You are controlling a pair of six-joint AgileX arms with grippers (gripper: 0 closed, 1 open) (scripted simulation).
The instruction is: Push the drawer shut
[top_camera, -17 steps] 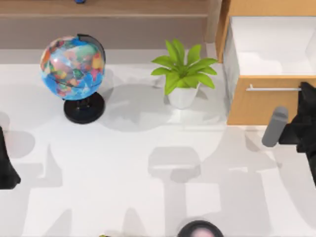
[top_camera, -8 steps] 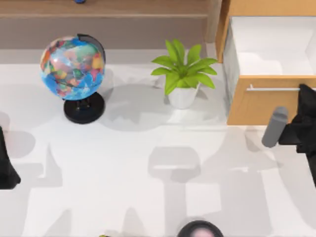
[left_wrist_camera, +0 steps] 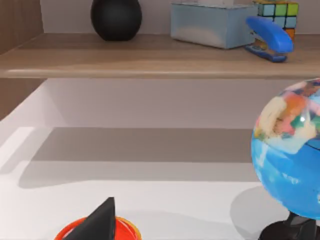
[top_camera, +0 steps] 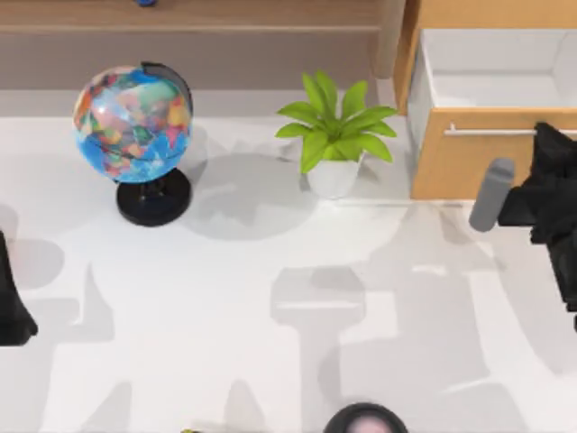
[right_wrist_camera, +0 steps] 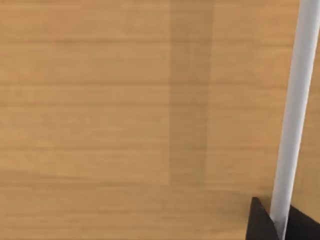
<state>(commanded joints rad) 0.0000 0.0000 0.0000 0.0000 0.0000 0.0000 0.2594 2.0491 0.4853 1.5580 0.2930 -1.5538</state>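
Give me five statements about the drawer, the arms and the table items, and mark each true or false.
1. The drawer is fully shut. False: white inner walls show behind its wooden front, so it is partly open.
2. The right gripper is at the drawer front, by the silver bar handle. True.
3. The potted plant stands to the left of the drawer in the top view. True.
4. The globe lies tipped over. False: it stands upright on its black base.
5. The left gripper is pushing the drawer. False: it sits at the table's left edge, far away.
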